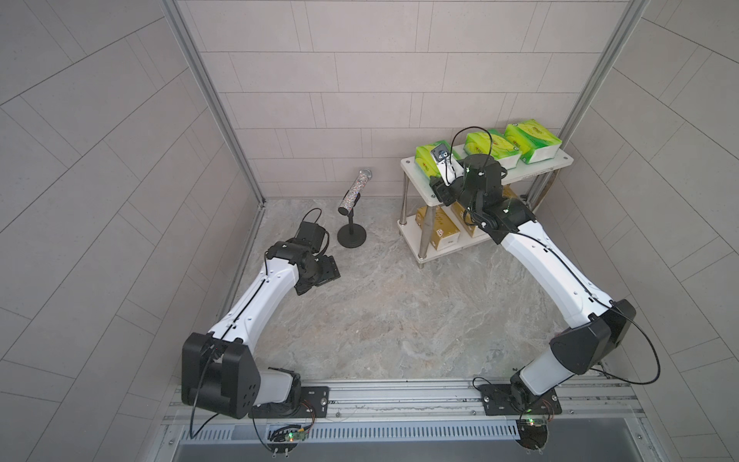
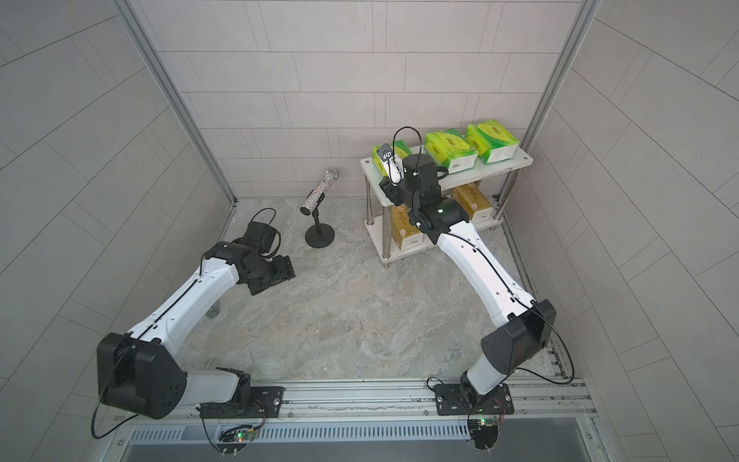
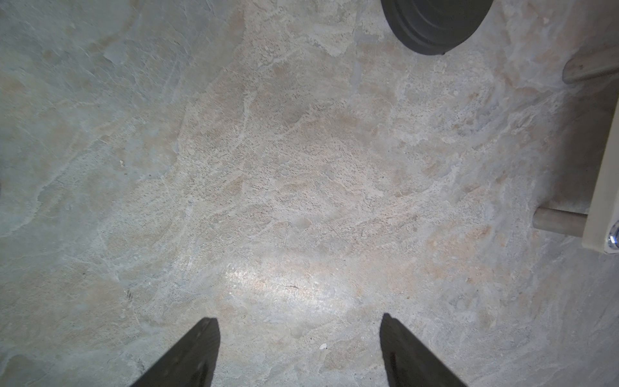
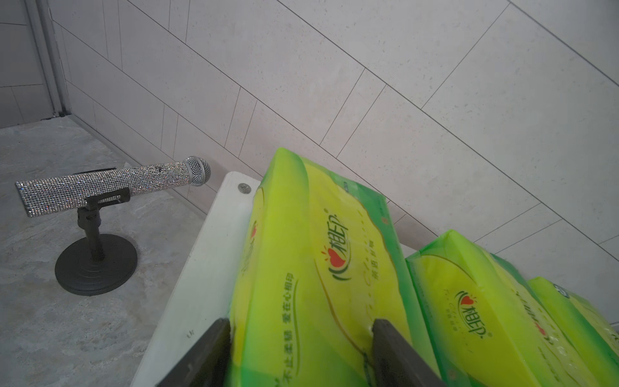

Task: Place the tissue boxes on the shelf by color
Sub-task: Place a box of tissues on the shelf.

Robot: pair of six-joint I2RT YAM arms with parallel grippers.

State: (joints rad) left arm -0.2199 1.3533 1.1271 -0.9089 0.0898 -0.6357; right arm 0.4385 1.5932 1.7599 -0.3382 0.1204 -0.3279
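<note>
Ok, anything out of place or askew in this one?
Nothing stands out. Three green packs sit in a row on the top board of the shelf, gold packs below. The right fingers flank the end green pack.

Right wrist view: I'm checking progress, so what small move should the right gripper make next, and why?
Probably open the right gripper and back off. Its fingers pinch the green pack, which already seems to lie on the top board of the shelf beside two more green packs. The gold packs sit below.
</note>
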